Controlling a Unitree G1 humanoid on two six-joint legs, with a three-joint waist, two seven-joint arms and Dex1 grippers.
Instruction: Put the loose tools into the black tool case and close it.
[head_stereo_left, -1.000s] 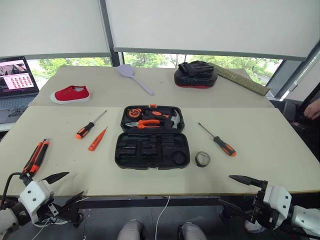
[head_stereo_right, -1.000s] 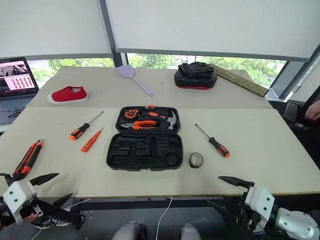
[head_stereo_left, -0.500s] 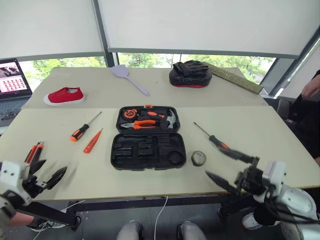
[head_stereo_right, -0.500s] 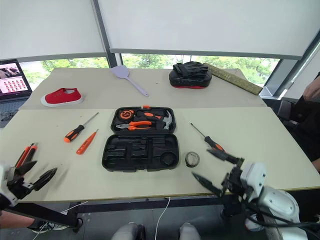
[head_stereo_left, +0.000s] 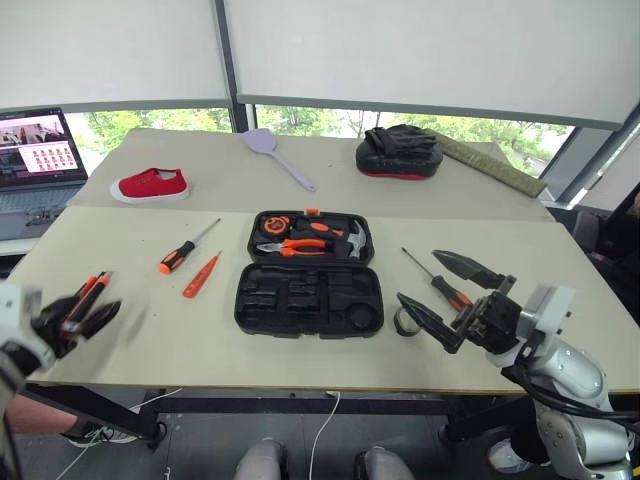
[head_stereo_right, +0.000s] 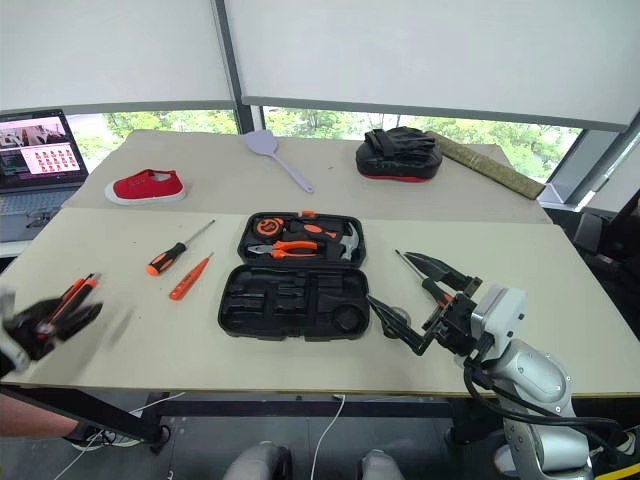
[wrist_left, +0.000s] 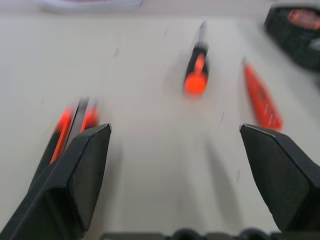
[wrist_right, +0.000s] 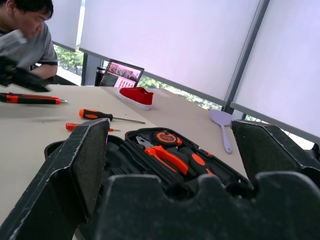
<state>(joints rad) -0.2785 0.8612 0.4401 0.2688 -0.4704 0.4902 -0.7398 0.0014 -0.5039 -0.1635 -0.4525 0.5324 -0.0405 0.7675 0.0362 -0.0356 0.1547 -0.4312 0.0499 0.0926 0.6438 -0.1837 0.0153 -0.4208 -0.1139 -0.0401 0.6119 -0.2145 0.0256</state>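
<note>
Beige table bearing a black tool case with orange-handled contents, orange-and-black screwdrivers, an all-orange driver, a dark tape roll, a red shoe, a grey spatula, and a red-rimmed black mitt.

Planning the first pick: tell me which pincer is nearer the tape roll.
Right. The right pincer hangs open just beside the tape roll, near the black tool case. The left pincer is open at the table's far left edge.
</note>
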